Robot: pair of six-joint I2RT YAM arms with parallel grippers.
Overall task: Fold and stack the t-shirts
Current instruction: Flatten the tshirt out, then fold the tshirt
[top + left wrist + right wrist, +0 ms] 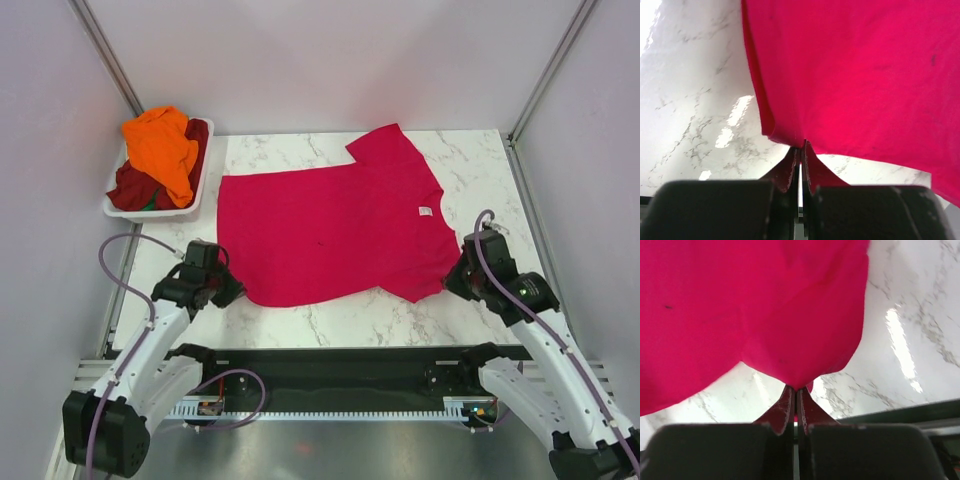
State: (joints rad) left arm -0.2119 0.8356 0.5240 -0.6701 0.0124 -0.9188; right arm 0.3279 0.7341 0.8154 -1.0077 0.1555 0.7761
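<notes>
Two end effectors clenched on one garment. Left end effector [234, 291] pinches near hem corner of crimson-pink t-shirt [330, 230]; right end effector [452, 279] pinches its near sleeve edge. Shirt lies spread on marble bench [340, 322], white neck label [424, 211] toward right. Orange t-shirt [162, 148] heaped over maroon t-shirt [130, 186] in white basket [199, 192], far left.

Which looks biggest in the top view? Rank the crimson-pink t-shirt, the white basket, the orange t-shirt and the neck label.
1. crimson-pink t-shirt, spread flat
2. white basket
3. orange t-shirt, bunched up, so ranked only as it looks
4. neck label
</notes>
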